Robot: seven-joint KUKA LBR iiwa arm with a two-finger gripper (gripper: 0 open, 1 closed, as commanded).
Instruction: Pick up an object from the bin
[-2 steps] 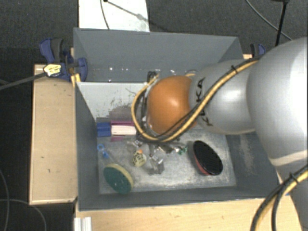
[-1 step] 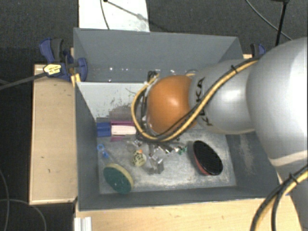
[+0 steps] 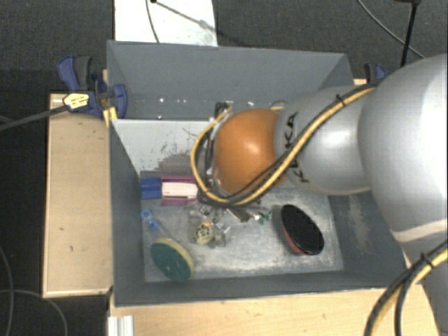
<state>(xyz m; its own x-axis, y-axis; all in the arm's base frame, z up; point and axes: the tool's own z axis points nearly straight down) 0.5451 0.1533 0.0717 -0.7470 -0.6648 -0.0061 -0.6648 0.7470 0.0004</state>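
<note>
Grey bin (image 3: 252, 252), indistinct small clutter (image 3: 204, 234) partly beneath the tool (image 3: 222, 215)

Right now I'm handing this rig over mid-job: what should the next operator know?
Hand: low over the middle of the bin, under the arm's orange cover. Open or shut cannot be told.
Things: small yellowish piece right beside the hand; blue and pink block to the left by the wall; green round disc at the front left; black oval with red rim to the right.
Done: nothing seen lifted.
Left: grasp one thing and raise it out.
</note>
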